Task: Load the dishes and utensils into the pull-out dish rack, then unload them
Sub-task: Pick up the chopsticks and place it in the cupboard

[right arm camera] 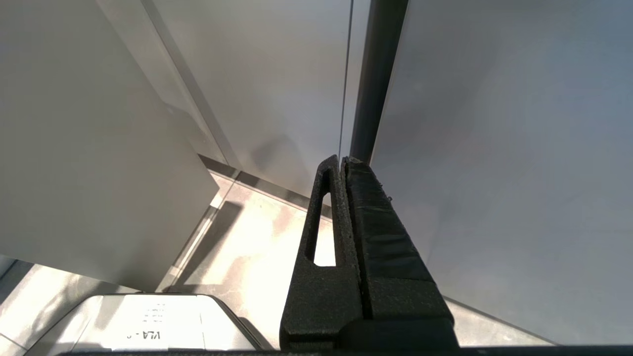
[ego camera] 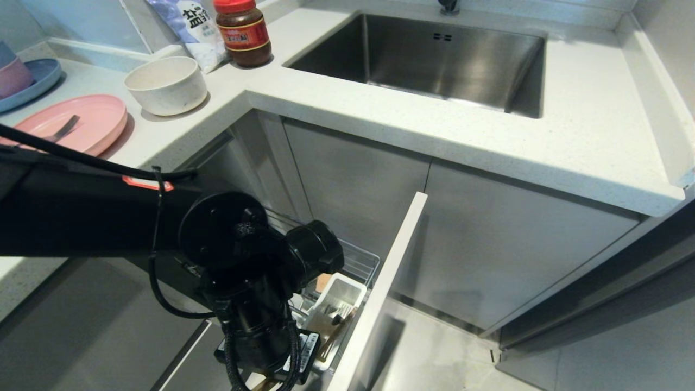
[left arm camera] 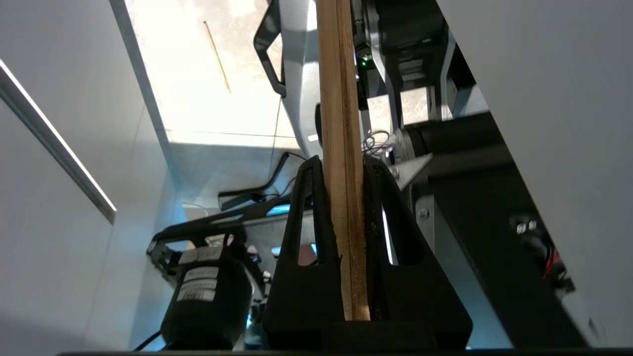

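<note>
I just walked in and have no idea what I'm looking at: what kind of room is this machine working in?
Most likely a home kitchen: a steel sink set into a pale countertop, a pink plate and white bowl beside a sauce jar, and a pull-out dish rack under the counter.

Left gripper [left arm camera: 346, 168] jaws clamped, arm reaching low; right gripper [right arm camera: 343, 163] jaws pressed together — seemingly parked.

L arm [ego camera: 233, 271] hides most of dish rack [ego camera: 358, 266]; chopsticks [left arm camera: 341, 148] cut off by frame.
</note>
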Motion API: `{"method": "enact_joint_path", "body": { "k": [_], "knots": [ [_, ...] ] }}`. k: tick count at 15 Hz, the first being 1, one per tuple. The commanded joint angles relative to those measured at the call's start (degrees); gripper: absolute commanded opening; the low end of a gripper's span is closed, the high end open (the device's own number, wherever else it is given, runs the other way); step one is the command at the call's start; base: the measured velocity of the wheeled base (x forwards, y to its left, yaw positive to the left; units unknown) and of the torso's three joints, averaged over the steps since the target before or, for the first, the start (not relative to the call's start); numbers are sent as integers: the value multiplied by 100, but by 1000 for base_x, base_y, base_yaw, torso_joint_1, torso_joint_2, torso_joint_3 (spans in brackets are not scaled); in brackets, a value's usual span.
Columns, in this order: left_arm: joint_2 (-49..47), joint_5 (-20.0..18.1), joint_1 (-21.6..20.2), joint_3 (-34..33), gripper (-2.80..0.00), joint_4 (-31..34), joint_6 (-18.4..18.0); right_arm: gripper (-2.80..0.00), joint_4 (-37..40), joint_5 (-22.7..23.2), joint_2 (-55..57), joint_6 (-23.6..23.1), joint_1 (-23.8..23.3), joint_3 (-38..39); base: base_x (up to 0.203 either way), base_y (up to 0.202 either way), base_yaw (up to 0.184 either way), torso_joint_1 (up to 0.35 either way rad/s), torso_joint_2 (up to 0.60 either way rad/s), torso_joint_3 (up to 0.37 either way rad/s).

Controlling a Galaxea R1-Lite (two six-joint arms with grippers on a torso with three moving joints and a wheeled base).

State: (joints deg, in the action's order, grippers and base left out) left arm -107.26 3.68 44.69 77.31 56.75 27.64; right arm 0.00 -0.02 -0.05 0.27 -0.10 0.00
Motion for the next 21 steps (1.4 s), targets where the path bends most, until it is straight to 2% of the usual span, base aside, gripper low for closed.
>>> {"method": "enact_joint_path", "body": {
  "k": [1,7,8,11,21],
  "knots": [
    [-282,2,-113,-2,-280,-264,29,-280,0,1,-21,0,1,9,0,0,0,0,0,0],
    [-774,-8,-335,42,-280,-485,38,-280,0,2,-21,0,1,9,0,0,0,0,0,0],
    [-847,-108,-371,62,-280,-577,70,-280,0,-6,-21,0,1,9,0,0,0,0,0,0],
    [-919,-728,-537,214,-280,-673,117,-280,0,2,-21,0,1,9,0,0,0,0,0,0],
    [-1413,-764,-892,461,-280,-718,128,-280,0,2,-21,0,1,9,0,0,0,0,0,0]
  ]
}}
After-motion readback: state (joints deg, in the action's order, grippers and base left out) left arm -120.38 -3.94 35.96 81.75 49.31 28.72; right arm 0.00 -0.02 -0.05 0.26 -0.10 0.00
